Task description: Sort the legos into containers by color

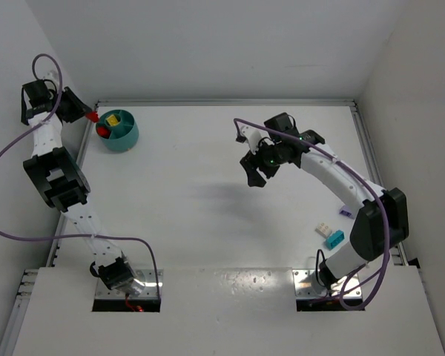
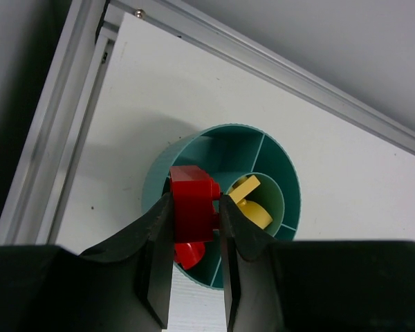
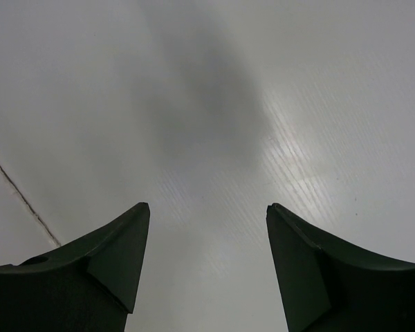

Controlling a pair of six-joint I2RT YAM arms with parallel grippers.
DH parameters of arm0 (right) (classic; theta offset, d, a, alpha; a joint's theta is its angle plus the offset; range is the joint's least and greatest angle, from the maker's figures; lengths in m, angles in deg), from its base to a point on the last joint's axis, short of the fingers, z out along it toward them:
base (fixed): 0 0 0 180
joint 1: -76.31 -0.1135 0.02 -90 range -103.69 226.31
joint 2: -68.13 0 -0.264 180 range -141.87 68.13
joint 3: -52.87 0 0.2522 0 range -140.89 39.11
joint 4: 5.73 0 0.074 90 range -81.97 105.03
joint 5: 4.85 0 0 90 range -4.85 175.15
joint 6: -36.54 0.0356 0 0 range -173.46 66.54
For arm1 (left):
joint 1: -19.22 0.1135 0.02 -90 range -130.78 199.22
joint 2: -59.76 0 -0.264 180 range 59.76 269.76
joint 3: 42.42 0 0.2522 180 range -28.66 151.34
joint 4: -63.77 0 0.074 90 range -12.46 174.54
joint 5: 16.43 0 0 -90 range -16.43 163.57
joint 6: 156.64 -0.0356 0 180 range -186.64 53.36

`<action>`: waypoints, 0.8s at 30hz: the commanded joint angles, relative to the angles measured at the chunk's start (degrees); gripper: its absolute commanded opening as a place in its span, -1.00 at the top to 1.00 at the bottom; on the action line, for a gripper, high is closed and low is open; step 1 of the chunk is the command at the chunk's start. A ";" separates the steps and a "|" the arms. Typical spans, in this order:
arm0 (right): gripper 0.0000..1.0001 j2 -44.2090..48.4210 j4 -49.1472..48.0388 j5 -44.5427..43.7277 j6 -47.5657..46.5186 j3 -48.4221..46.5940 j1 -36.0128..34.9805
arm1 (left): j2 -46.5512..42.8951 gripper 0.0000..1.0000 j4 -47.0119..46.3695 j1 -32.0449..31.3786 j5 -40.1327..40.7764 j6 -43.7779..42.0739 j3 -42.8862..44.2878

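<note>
A white table [image 1: 208, 222] edged with aluminium rail [image 2: 263, 63] sits between plain white walls [image 1: 208, 44].

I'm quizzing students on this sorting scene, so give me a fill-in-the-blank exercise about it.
1. The left gripper holds a ___ lego over the bowl.
2. The bowl's centre compartment holds ___ legos.
3. The jaws of the right gripper stand ___, holding nothing.
Missing words: red; yellow; open.
</note>
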 commanded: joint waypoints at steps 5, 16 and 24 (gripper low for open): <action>-0.37 -0.86 -1.15 0.95 0.64 -2.78 0.15 | -0.43 1.00 -2.65 0.06 2.57 -2.09 -2.41; -0.37 -1.39 -1.15 1.48 0.64 -3.31 0.15 | -0.43 1.00 -2.65 0.06 0.64 -3.84 -4.78; -0.37 -1.39 -1.15 1.48 0.64 -3.31 0.15 | -2.80 1.00 -2.65 -1.00 -1.21 -6.57 -6.98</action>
